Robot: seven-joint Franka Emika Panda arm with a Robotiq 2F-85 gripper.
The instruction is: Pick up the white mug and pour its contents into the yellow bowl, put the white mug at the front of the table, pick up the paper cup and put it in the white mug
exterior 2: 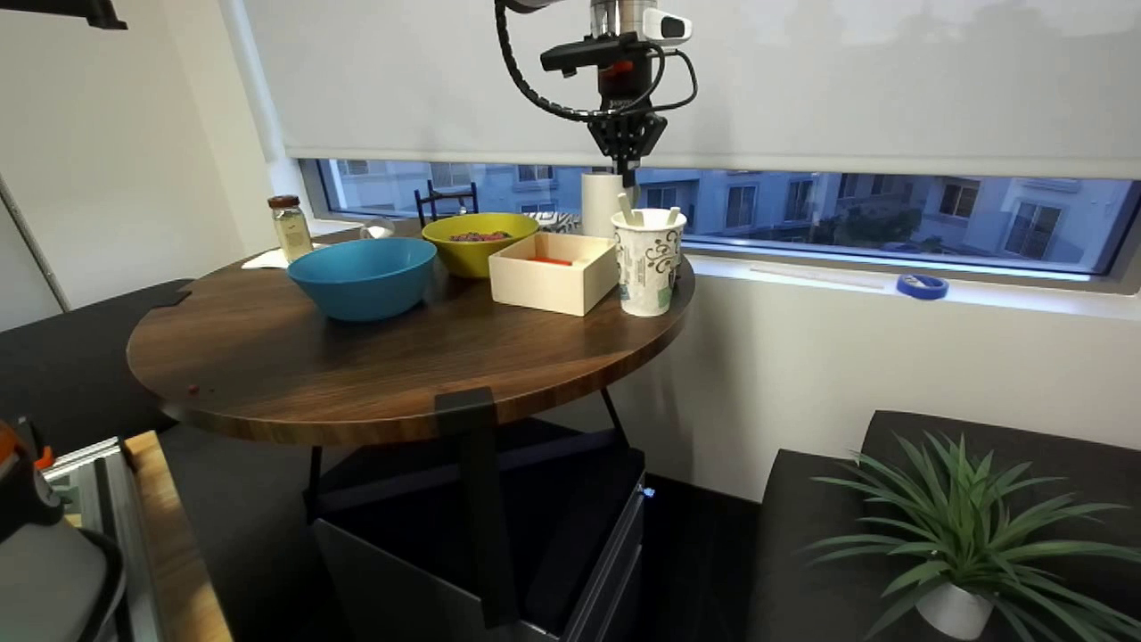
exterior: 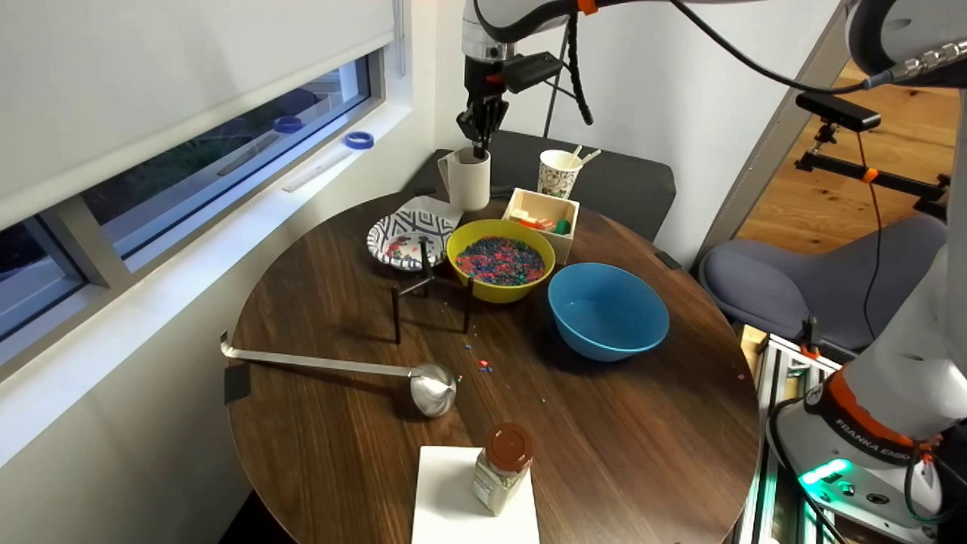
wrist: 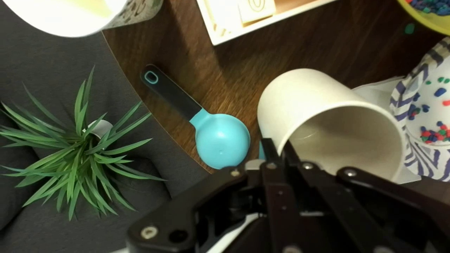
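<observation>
The rim of the white mug (exterior: pixel 470 181) is being pinched by the gripper (wrist: pixel 278 144), whose black fingers (wrist: pixel 290 155) are being held nearly together, one inside the wall and one outside. Whether the mug, held upright near the edge of the table (exterior: pixel 634 423), is being supported by it cannot be told. It is being flanked by a patterned plate (exterior: pixel 423 223) strewn with coloured bits (wrist: pixel 434 135) and by a light-blue scoop (wrist: pixel 222 140). Beside the blue bowl (exterior: pixel 610 308), more bits are being held by the yellow bowl (exterior: pixel 495 292). The paper cup (exterior 2: pixel 646 267), holding pale sticks (exterior 2: pixel 674 217), is being separated from the yellow bowl by a wooden box (exterior 2: pixel 537 287). In an exterior view, plate and yellow bowl are being partly obstructed by a black stand (exterior: pixel 415 286). Farther off, a ladle (exterior: pixel 433 391) and, on a white sheet (exterior: pixel 446 491), a jar (exterior: pixel 502 468) are being seen. "FRANKA" is being displayed on the robot base (exterior: pixel 876 461); the jar's label is too small to be read.
</observation>
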